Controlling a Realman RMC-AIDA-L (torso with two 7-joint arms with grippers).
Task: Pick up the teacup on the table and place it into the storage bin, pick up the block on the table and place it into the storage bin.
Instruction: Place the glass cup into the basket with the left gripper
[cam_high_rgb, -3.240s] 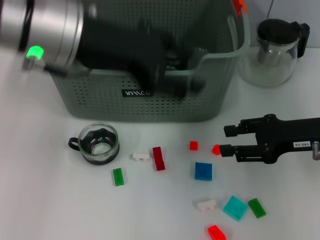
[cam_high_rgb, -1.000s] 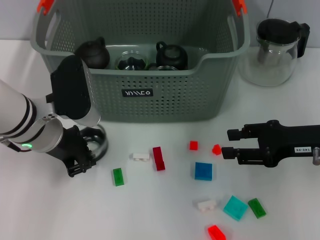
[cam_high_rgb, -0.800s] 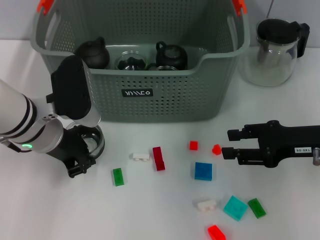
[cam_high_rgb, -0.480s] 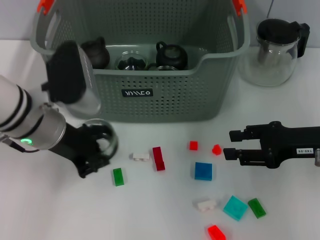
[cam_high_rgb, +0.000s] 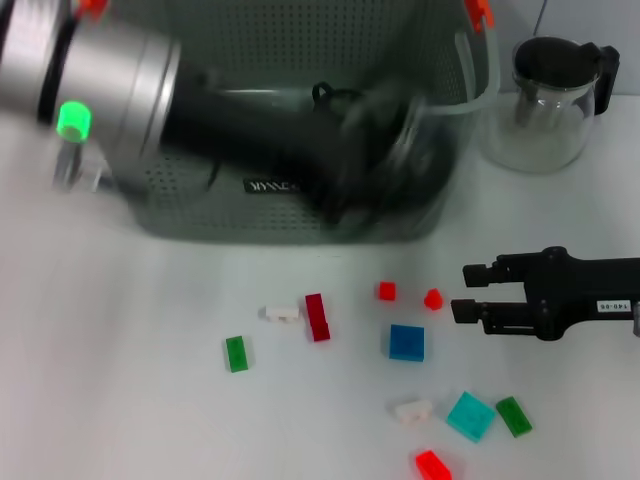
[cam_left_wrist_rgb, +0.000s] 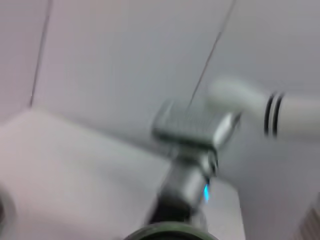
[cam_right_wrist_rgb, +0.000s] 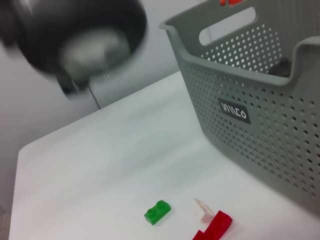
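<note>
- White table (cam_high_rgb: 120, 400) — loose blocks are being shown scattered below the storage bin (cam_high_rgb: 440, 190).
- Left gripper (cam_high_rgb: 385, 150) is being blurred over the bin; it is holding the glass cup.
- Right gripper (cam_high_rgb: 470, 292) is being held released beside a red block (cam_high_rgb: 433, 298).

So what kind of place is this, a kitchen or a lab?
Probably a robot test bench, not a kitchen: a bare white table holds only a perforated storage bin, scattered toy blocks and a glass teapot.
</note>
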